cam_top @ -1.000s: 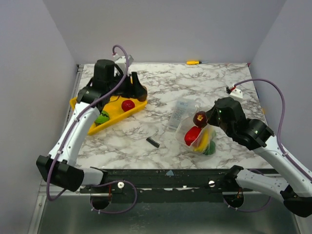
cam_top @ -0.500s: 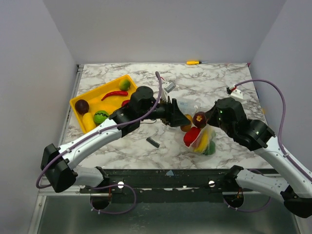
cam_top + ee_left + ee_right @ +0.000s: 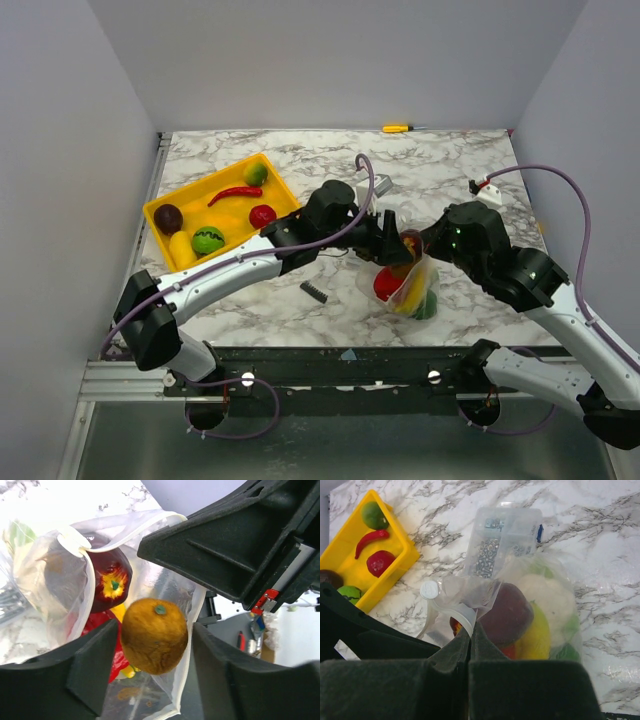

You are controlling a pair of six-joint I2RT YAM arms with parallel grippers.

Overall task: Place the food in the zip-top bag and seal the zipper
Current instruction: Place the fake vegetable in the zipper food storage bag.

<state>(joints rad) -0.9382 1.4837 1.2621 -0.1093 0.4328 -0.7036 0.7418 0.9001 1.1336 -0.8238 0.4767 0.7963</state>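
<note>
Zip-top bag (image 3: 412,290): your landmark. It sits on the marbled worktop (image 3: 450,170) with its mouth gaping upward.
Right tool (image 3: 470,630): your fingers are pressed together, clamped on the bag's rim at its far right edge.
Zipper (image 3: 131,526): you see it unsealed, a pale strip curving round the open mouth.
Left tool (image 3: 155,626): it hangs right over the bag's mouth. Its fingers stand apart with an orange (image 3: 155,639) between them, and a thin gap shows on either side.
Food in the bag: a dark red apple (image 3: 111,577) lies uppermost, with the cauliflower (image 3: 547,592), a yellow piece (image 3: 540,636) and a red piece (image 3: 388,284) under it.
Food outside the bag: a red chili (image 3: 236,192), a lime (image 3: 256,173) and other pieces lie in the yellow tray (image 3: 158,208), well left of the bag.
Clear parts box (image 3: 505,535): you find it just beyond the bag.
</note>
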